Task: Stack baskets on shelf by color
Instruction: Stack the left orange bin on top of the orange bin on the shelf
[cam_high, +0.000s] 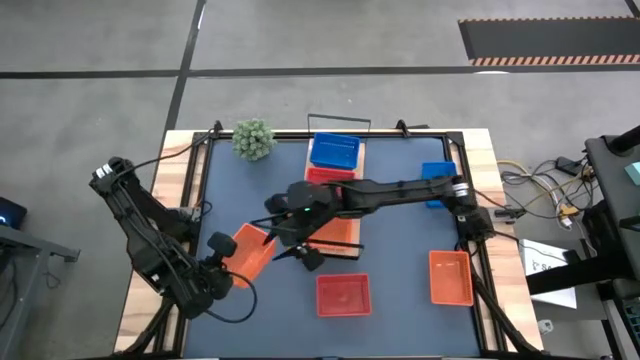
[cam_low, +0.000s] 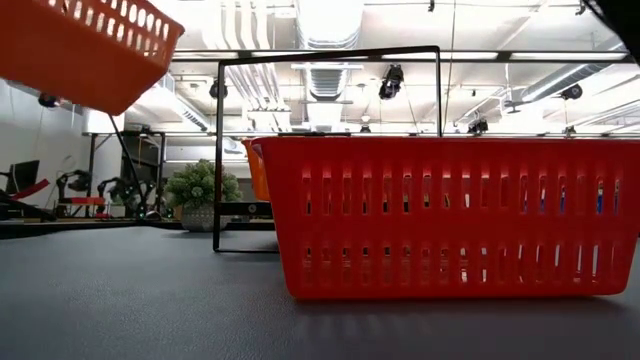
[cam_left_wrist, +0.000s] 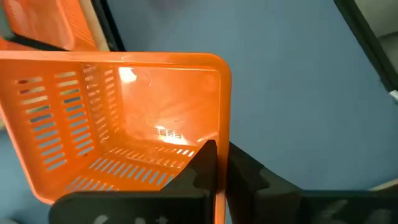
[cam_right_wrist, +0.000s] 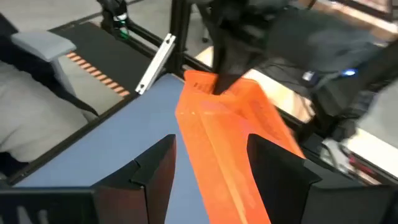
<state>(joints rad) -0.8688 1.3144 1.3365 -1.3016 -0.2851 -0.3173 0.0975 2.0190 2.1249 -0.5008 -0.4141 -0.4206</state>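
My left gripper (cam_high: 228, 268) is shut on an orange basket (cam_high: 250, 250), which shows raised and tilted in the low view (cam_low: 90, 50). My right gripper (cam_high: 287, 246) reaches across from the right and is open. Its fingers (cam_right_wrist: 155, 168) stand on either side of that basket's opposite end (cam_right_wrist: 224, 155). The light-wood shelf (cam_high: 358, 152) lies along the mat's middle. On it are a blue basket (cam_high: 335, 150), a red one (cam_high: 328, 176) and an orange one (cam_high: 338, 232). Loose on the mat are a red basket (cam_high: 343, 293), an orange one (cam_high: 450, 277) and a blue one (cam_high: 437, 172). My left gripper (cam_left_wrist: 221, 155) pinches one side wall of the orange basket at its rim (cam_left_wrist: 219, 124), one finger (cam_left_wrist: 202, 165) inside and one outside. The basket is lifted clear of the mat and tilted. My right gripper straddles the basket's other end; I cannot tell whether it touches.
A fuzzy green plant ball (cam_high: 254, 139) stands at the mat's far left corner. The shelf's black wire rail (cam_low: 330, 150) rises behind the near red basket (cam_low: 450, 215). Cables and equipment lie off the table's right side. Bare mat (cam_high: 400, 240) lies between the shelf and the right orange basket.
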